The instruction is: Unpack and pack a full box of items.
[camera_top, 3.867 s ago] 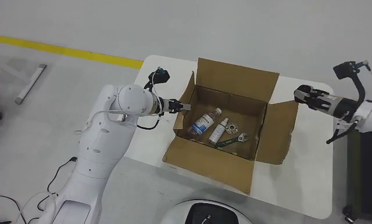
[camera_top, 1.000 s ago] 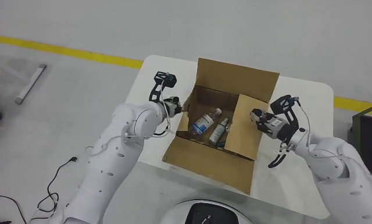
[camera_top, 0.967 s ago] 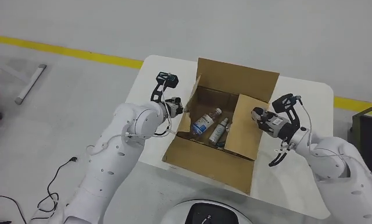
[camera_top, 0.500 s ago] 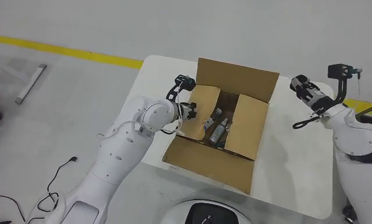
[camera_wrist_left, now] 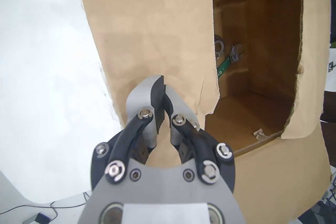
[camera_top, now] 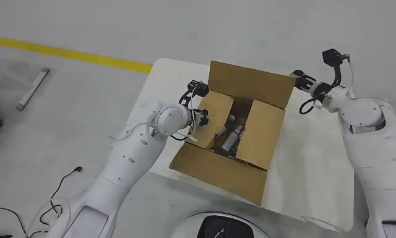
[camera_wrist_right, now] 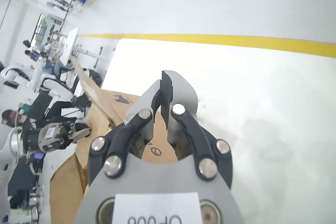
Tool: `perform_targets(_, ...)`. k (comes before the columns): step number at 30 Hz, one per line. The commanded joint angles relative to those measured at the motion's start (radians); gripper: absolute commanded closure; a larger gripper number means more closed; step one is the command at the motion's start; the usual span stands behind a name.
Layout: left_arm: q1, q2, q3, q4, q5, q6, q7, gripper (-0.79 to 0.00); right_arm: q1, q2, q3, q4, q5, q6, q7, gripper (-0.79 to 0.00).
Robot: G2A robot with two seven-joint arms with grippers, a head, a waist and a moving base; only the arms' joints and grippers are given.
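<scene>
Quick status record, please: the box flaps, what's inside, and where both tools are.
box: on table
left flap: folded in over the opening
right flap: folded in
back flap: not folded in
contents seen: bottle, wrench
left tool: shut, at the left flap
right tool: shut, holding nothing, near the back flap's end

One cardboard box [camera_top: 213, 170], at least one bottle [camera_top: 232, 141], one wrench [camera_wrist_left: 233, 55], one metal ring [camera_wrist_left: 219, 46].
</scene>
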Motion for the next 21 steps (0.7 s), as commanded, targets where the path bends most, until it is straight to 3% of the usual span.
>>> perform_targets(1,-0.002,0.0,-0.003,0.001,-0.002,0.0,-0.002,0.0,0.001,0.0,-0.006,0.009,0.037,-0.057,0.043,0.0)
perform_targets(7,0.004,0.001,-0.011,-0.009,-0.015,0.005,-0.002,0.0,-0.051,0.016,0.038,-0.023,0.134,-0.174,0.157,0.0)
perform_targets(10,0.008,0.003,-0.018,-0.022,-0.022,0.012,-0.008,-0.453,-0.097,0.026,0.071,-0.071,0.183,-0.23,0.206,0.0)
perform_targets(11,0.012,0.005,-0.026,-0.031,-0.026,0.019,-0.013,-0.782,-0.121,0.033,0.088,-0.098,0.182,-0.242,0.223,0.0)
perform_targets(21,0.103,0.051,-0.158,-0.196,0.009,0.038,-0.108,-0.785,-0.268,0.059,0.14,-0.275,0.196,-0.318,0.292,0.0)
